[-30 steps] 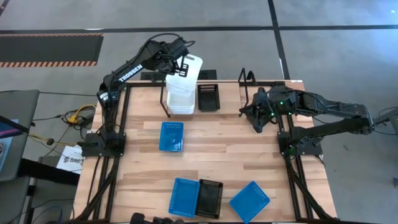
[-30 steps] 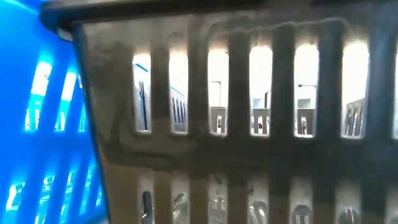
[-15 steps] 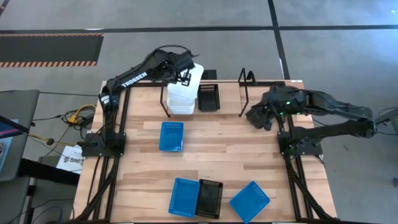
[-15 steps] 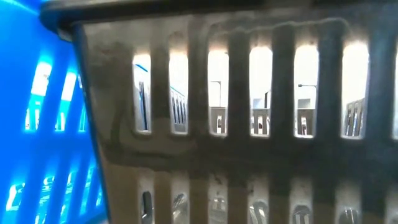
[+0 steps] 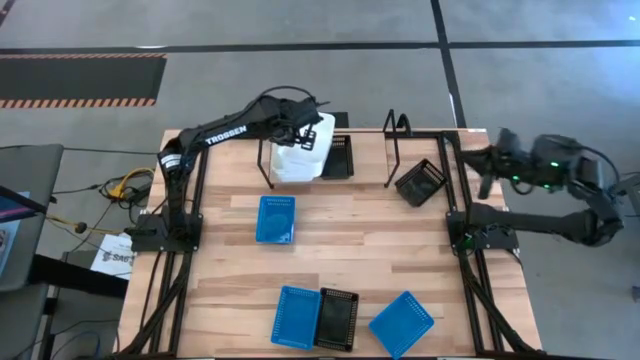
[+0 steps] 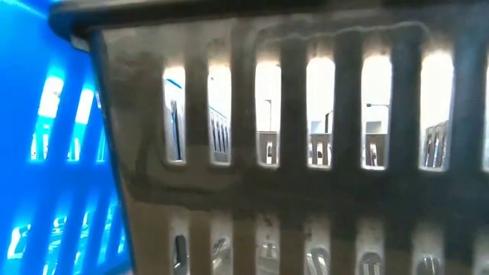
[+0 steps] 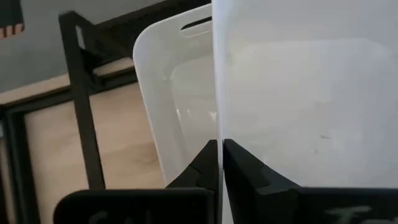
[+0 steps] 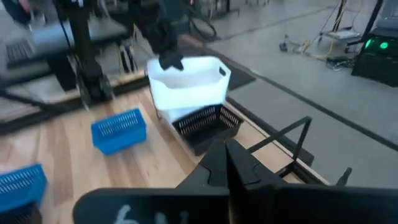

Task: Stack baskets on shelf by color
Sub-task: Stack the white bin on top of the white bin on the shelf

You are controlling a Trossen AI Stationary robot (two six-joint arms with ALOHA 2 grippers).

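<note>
- the left pincer (image 5: 300, 128) sits at the upper centre of the high view, its fingers pinched on the rim of the top white basket (image 5: 303, 140) — in the left wrist view the fingers (image 7: 219, 163) clamp a thin white wall, likely to settle it onto the white stack.
- that stack stands in the shelf (image 5: 266, 160) at the counter's (image 5: 350, 240) far edge, beside a black basket (image 5: 335, 155).
- the right pincer (image 5: 492, 162) hangs off the counter at right, fingers together on nothing.
- a second black basket (image 5: 420, 182) lies tilted by the shelf's right end.
- blue baskets (image 5: 276, 218) wait unsorted — lower frame.
</note>
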